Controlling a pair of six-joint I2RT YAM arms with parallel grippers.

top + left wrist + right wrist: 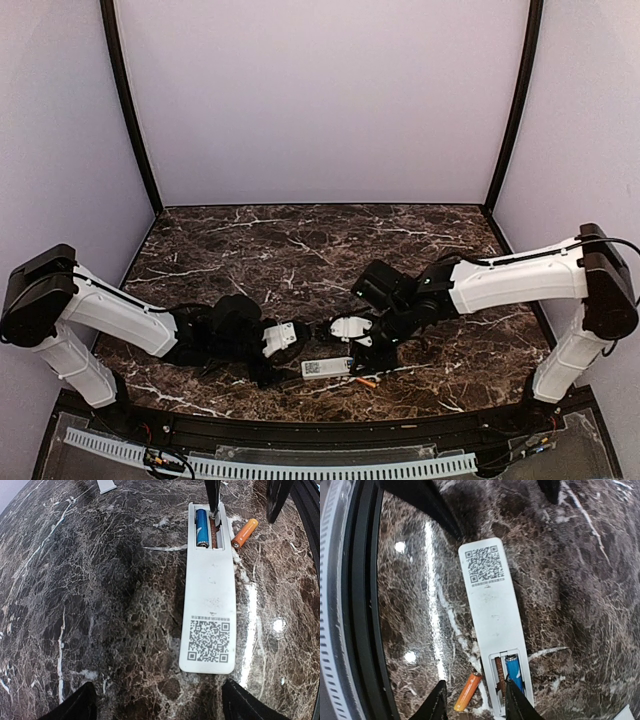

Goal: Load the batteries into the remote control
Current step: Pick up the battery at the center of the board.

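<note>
The white remote control (209,590) lies back up on the marble table, code sticker showing and battery compartment open. It also shows in the top view (327,367) and the right wrist view (492,610). The blue battery (202,527) sits in one slot (514,672); the other slot is bare. The orange battery (468,691) lies on the table beside the compartment (244,533). My right gripper (476,706) is open, low over that end. The orange battery is between its fingers, and one fingertip (516,702) is at the empty slot. My left gripper (159,706) is open and empty near the remote's sticker end.
A small flat pale-grey cover (106,485) lies on the table beyond the remote, also at the edge of the right wrist view (627,714). The table's black front rim (362,605) runs close beside the remote. Both arms meet low near the front centre (330,345).
</note>
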